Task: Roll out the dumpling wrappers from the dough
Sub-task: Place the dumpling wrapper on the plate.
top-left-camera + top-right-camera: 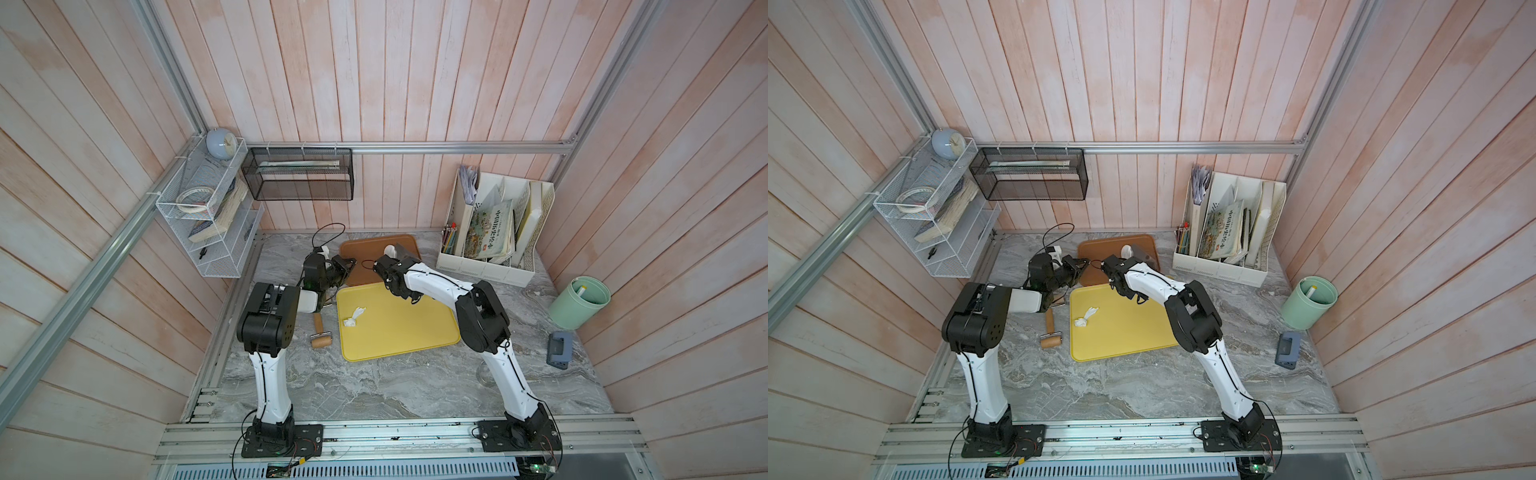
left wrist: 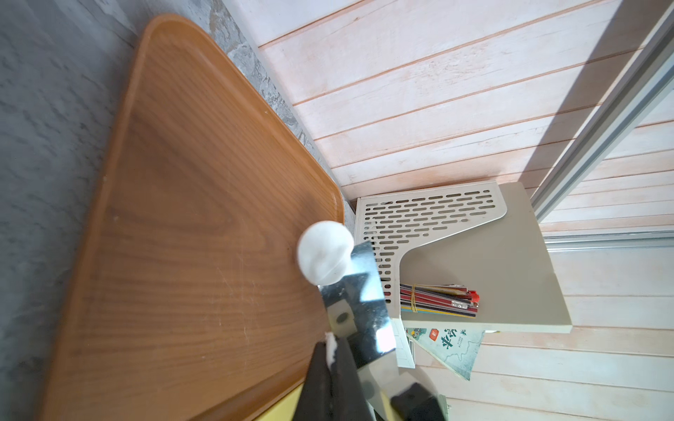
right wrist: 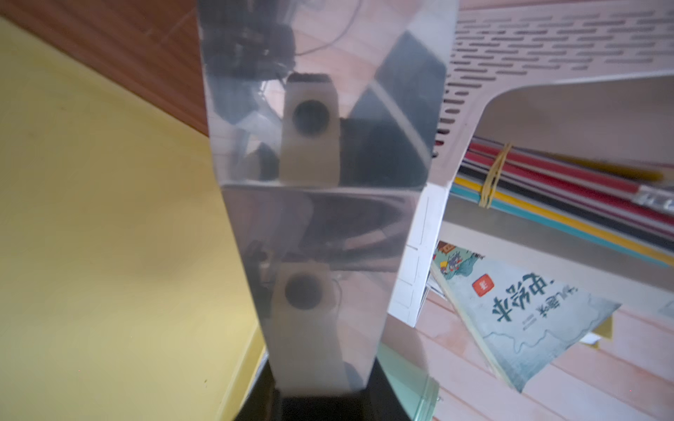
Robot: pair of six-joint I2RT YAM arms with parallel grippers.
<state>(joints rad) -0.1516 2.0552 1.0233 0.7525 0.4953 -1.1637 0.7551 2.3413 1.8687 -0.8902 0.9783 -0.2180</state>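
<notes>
A round white lump of dough lies on the far end of a shiny metal scraper (image 2: 364, 310), just over the right part of the brown wooden tray (image 2: 189, 226). My right gripper (image 3: 313, 393) is shut on the scraper's (image 3: 321, 145) metal handle. My left gripper (image 2: 333, 346) is shut beside the blade, with a tiny white crumb stuck between its fingertips. Both top views show the dough (image 1: 389, 250) (image 1: 1126, 250) at the back, past the two grippers (image 1: 347, 264) (image 1: 384, 266).
A yellow tray (image 1: 407, 332) in front of the brown one carries ragged white scraps (image 1: 353, 318). A wooden rolling pin (image 1: 320, 332) lies left of it. A file rack (image 1: 494, 232), a green cup (image 1: 579, 301) and a grey hole punch (image 1: 559, 349) stand to the right.
</notes>
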